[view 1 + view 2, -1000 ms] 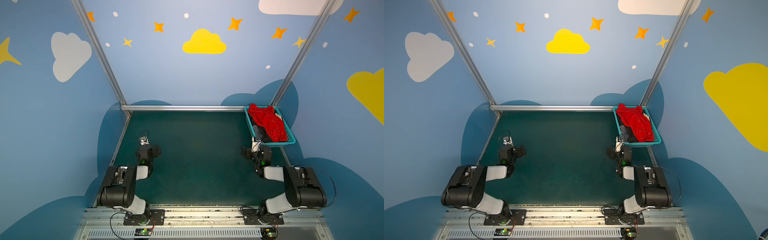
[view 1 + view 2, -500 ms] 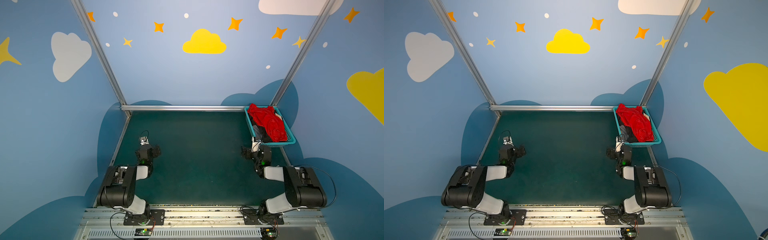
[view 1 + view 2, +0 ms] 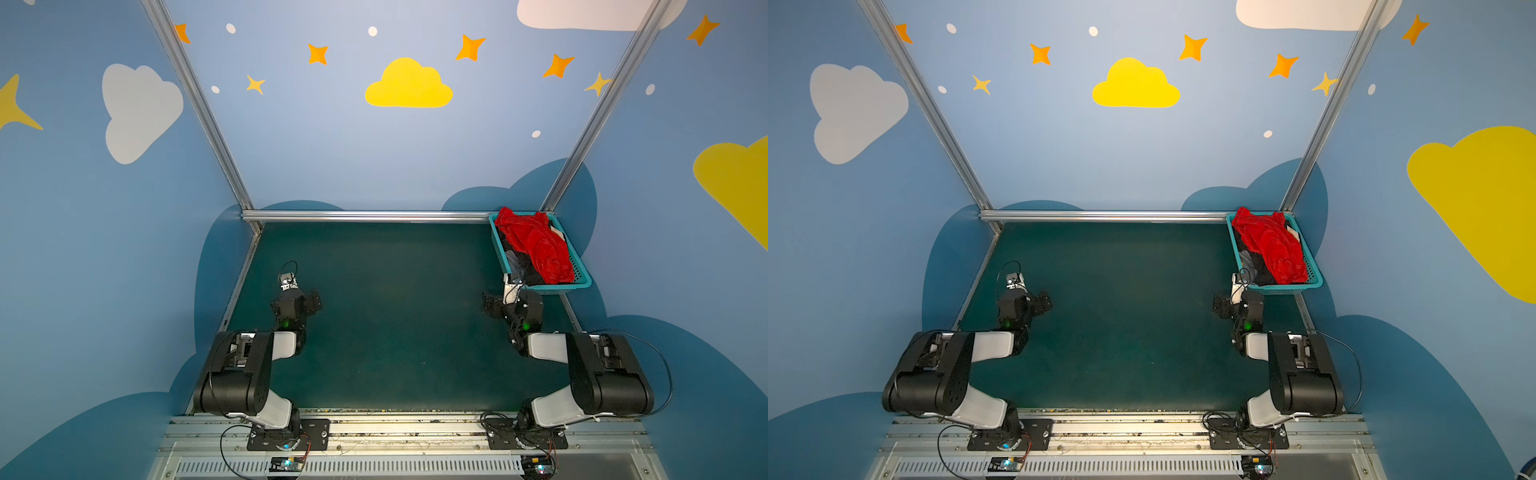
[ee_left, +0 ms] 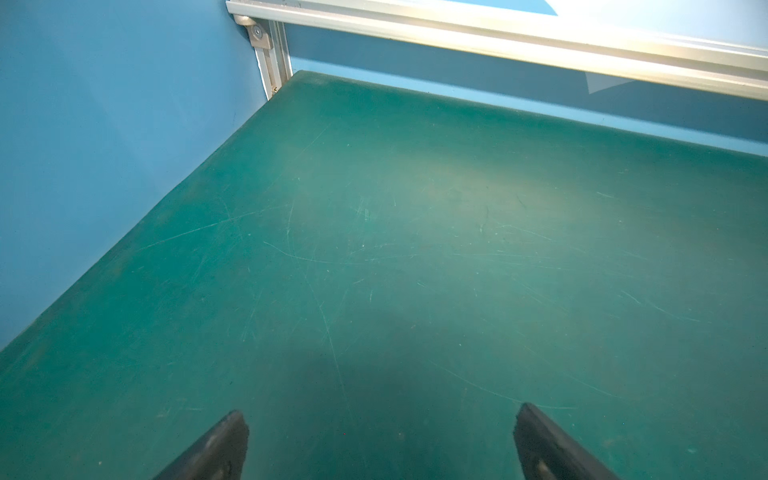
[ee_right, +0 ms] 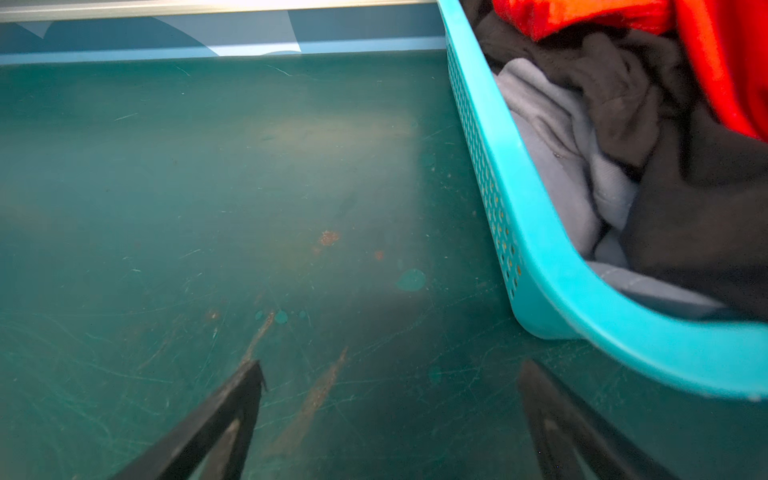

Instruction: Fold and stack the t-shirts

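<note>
The t-shirts lie crumpled in a teal basket (image 3: 582, 283) at the table's back right corner. A bright red t-shirt (image 3: 536, 245) (image 3: 1273, 245) (image 5: 727, 54) is on top, with black t-shirts (image 3: 524, 266) (image 5: 702, 208) and some pale grey cloth (image 5: 552, 137) under it. My right gripper (image 3: 509, 301) (image 5: 390, 374) stands open and empty low over the mat, just in front of the basket's near left corner. My left gripper (image 3: 297, 297) (image 4: 382, 419) is open and empty over bare mat on the left side.
The dark green mat (image 3: 395, 324) covers the table. An aluminium rail (image 3: 365, 215) runs along the back, and blue walls close in both sides. In the right wrist view the basket's wall (image 5: 540, 249) is close beside one finger (image 5: 552, 415).
</note>
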Tool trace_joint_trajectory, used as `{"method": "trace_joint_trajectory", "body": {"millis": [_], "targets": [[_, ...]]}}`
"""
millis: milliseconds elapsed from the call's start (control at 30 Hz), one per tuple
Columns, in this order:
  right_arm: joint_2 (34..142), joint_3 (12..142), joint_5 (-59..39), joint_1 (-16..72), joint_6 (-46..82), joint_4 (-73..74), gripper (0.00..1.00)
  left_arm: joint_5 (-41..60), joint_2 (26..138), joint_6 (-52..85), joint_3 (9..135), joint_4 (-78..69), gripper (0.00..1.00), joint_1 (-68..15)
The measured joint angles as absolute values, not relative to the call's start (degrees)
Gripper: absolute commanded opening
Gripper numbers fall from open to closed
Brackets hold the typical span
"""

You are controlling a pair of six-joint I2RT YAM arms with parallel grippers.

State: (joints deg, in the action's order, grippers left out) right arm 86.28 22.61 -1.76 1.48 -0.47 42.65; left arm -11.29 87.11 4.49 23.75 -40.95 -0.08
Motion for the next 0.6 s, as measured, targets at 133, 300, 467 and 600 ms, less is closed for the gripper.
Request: {"method": "trace_joint_trajectory", "body": {"millis": [133, 300, 467, 600], "targets": [[86.28, 22.61, -1.76, 1.48, -0.47, 42.65, 0.95, -11.29, 87.11, 4.51, 23.75, -40.97, 1.0, -0.08], [86.28, 22.61, -1.74, 1.48, -0.47, 42.65, 0.93, -11.25, 85.65, 4.43, 25.78, -35.51, 1.0, -0.19], [84.27, 23.31, -0.51, 2.68, -1.04, 39.53, 0.9, -12.93, 77.76, 4.27, 33.15, -24.62, 0.98, -1.74], [77.58, 23.68, 0.89, 4.62, -1.3, 35.16, 0.9, -13.39, 67.11, 5.08, 36.16, -17.21, 0.98, -4.47]]}}
